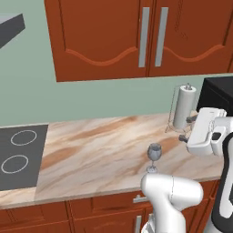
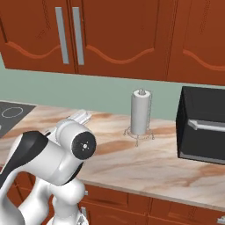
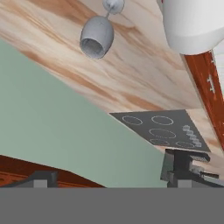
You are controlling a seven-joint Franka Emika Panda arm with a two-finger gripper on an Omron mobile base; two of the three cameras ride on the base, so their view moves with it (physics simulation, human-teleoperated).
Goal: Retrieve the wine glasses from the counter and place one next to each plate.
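Kitchen scene, marbled tan table (image 1: 91, 145) under red-brown upper cabinets (image 1: 136, 36) with green wall between. Left to right in the left base view: black cooktop (image 1: 20, 157), bare stone, one wine glass (image 1: 154, 157) standing upright near the front edge, paper towel roll (image 1: 184, 108) on its wire holder further back, then the claw (image 1: 189, 128) hanging right of the glass, apart from it, fingers spread wide and holding nothing. Black microwave (image 2: 203, 125) sits at far right in the right base view.

Step in hand looks like the reach for the glass. Doing it well: bring the spread fingers level with the bowl or upper stem, centre it between them, close gently; a low hit on the foot would likely tip it.

Counts: one glass, one towel roll, one cooktop, one microwave, zero plates seen.
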